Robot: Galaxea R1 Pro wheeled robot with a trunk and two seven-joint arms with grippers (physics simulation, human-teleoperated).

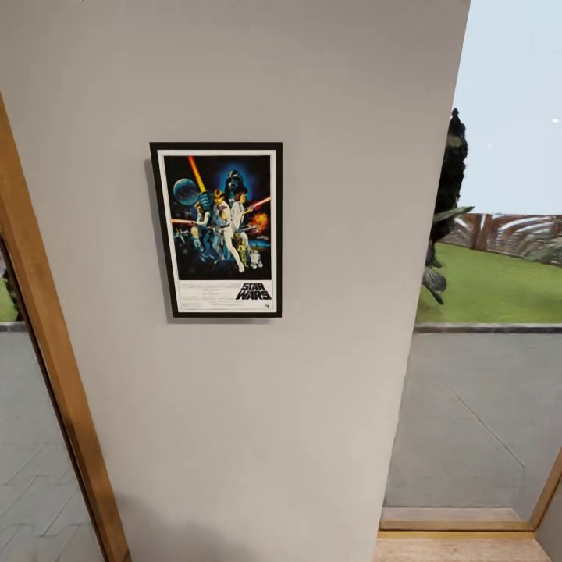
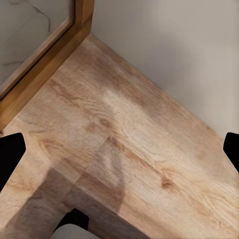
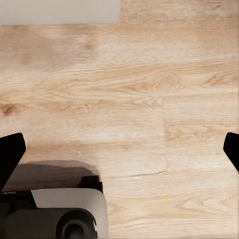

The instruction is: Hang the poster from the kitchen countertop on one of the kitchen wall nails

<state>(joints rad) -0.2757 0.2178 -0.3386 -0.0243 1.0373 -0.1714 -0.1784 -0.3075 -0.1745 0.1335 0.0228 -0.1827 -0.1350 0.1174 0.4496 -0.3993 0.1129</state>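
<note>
Pale oak floorboards (image 3: pixel 149 99) lie below both grippers, which point straight down with nothing between their fingers; the right gripper (image 3: pixel 119 149) has its two dark fingertips (image 3: pixel 11 154) spread to the far edges of its wrist view, so it is open and empty, and I judge it hangs there because it has no load to carry; part of the robot's own grey and black base (image 3: pixel 64 214) sits just under it; the left gripper (image 2: pixel 119 149) is likewise open, fingertips (image 2: pixel 10 154) wide apart over the boards, near the corner where a wooden door frame (image 2: pixel 59 45) meets the grey wall (image 2: pixel 174 55); well above and ahead of both grippers, the poster (image 1: pixel 217 229) hangs flat and nearly upright on that same plain wall in the head view, between the wooden frame on the left side and the open doorway to the lawn (image 1: pixel 499 281) on the right; no nail can be made out, presumably hidden behind the picture and bearing it; judged from this, the hanging looks done, and the arms seem lowered clear so as not to knock it
</note>
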